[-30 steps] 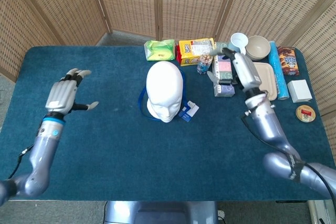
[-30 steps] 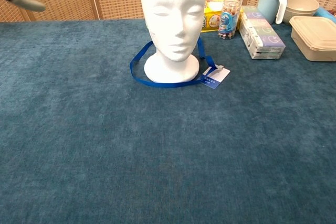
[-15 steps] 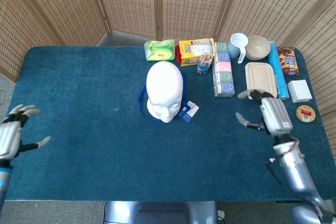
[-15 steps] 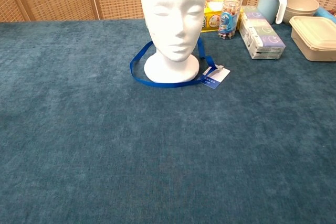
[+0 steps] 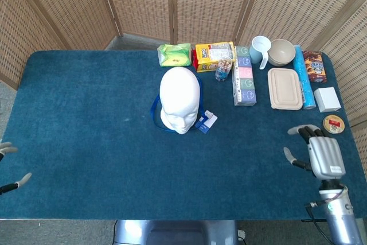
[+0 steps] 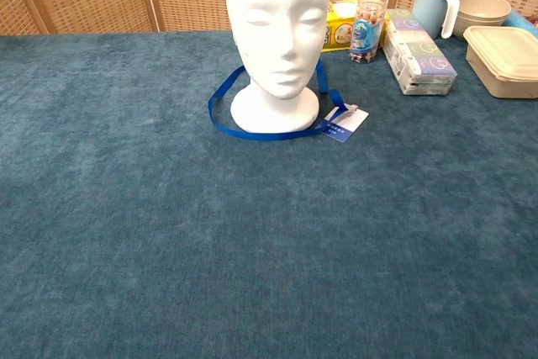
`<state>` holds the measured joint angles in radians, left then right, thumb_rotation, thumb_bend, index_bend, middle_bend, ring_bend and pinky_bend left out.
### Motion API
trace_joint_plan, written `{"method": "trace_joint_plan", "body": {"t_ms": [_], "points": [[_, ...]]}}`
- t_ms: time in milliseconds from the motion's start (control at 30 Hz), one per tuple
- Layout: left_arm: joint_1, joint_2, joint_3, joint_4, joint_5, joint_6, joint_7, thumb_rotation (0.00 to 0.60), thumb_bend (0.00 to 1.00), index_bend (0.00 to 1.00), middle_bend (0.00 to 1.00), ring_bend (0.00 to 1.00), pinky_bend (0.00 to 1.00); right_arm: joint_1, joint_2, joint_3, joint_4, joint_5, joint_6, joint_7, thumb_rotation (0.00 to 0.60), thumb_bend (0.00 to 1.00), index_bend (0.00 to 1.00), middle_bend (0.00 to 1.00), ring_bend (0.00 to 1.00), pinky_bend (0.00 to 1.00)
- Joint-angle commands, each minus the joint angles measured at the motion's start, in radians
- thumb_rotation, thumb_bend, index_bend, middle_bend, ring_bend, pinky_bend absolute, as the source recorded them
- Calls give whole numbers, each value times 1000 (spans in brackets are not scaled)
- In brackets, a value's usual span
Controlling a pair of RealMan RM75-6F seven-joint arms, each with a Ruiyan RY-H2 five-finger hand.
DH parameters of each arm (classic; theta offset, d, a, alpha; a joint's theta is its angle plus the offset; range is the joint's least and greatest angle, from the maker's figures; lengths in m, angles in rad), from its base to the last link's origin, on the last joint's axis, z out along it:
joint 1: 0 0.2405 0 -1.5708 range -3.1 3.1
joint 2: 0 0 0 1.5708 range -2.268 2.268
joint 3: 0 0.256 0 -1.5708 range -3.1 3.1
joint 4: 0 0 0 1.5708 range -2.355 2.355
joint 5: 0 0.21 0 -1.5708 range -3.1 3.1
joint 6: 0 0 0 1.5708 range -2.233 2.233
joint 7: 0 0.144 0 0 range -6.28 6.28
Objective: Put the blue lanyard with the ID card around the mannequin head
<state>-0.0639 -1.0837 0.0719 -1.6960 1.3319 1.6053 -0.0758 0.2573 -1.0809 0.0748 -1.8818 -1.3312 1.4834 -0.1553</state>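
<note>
Blue lanyard (image 6: 252,128) lies on the desk (image 6: 252,250) as a loop encircling the base of the mannequin head (image 6: 277,23) — it sits around the neck stand, resting on the cloth, not lifted. Its ID card (image 6: 345,122) lies flat on the desk just beside the base, on the side toward my right. The mannequin head stands upright near the middle of the desk, face toward me.

My right hand (image 5: 322,152) is at the near right edge of the desk, well apart from the head; its fingers are spread and it holds nothing. My left hand (image 5: 7,167) shows only as a few fingertips at the far left border of the head view — they are apart, with nothing visible between them, but most of the hand is out of frame. Neither hand appears in the chest view.

Along the far edge stand a green packet (image 5: 175,54), a yellow packet (image 5: 213,54), a small jar (image 5: 223,68), a long box (image 5: 244,76), a pale blue mug (image 5: 260,47), a bowl (image 5: 281,51) and a lidded beige container (image 5: 285,88).
</note>
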Motion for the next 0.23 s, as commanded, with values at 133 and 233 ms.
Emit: {"method": "trace_joint_plan", "body": {"t_ms": [133, 233], "points": [[48, -28, 23, 11, 25, 23, 22, 488, 149, 316, 249, 163, 239, -99, -32, -68, 2, -52, 91, -44, 487, 382, 383, 388, 299, 293], [69, -36, 27, -10, 34, 30, 21, 487, 149, 317, 253, 163, 240, -136, -46, -88, 22, -67, 122, -52, 487, 380, 386, 388, 298, 293]]}}
